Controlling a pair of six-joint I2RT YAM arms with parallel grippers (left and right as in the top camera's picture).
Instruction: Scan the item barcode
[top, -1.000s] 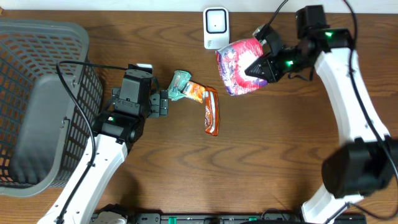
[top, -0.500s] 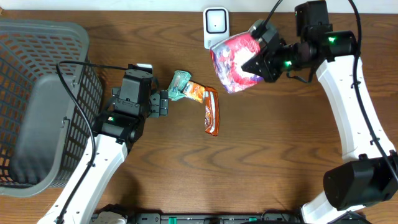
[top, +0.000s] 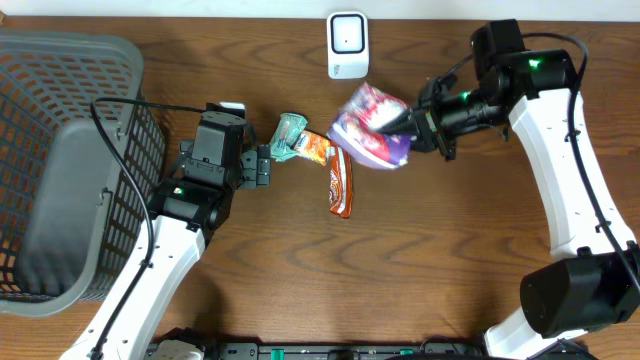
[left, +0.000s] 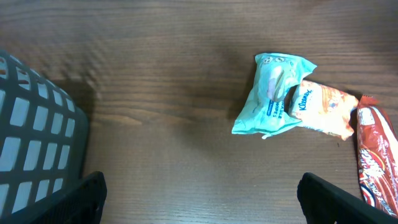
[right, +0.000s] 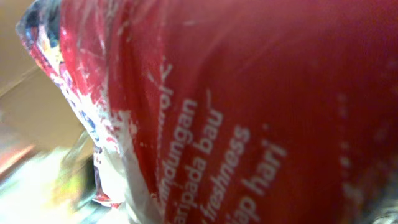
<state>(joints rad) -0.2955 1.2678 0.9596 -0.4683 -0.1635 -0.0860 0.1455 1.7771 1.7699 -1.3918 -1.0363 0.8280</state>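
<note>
Holding a red and purple pouch pinched between its closed fingers, the right gripper carries the pack, apparently lifted off the table, just on the near side of the white scanner that stands at the far edge. The pouch is blurred from overhead and fills the right wrist view with a red face and white print; no barcode can be made out in either. The left gripper, fingers spread wide and holding nothing, hovers at the left beside a teal tissue pack, an orange pack and a red-brown wrapper lying together mid-table, with a grey basket at the far left. The step in hand appears to be presenting the pouch to the scanner; the next move likely calls for turning the pack until its barcode faces the scanner's window, then holding it steady there.
</note>
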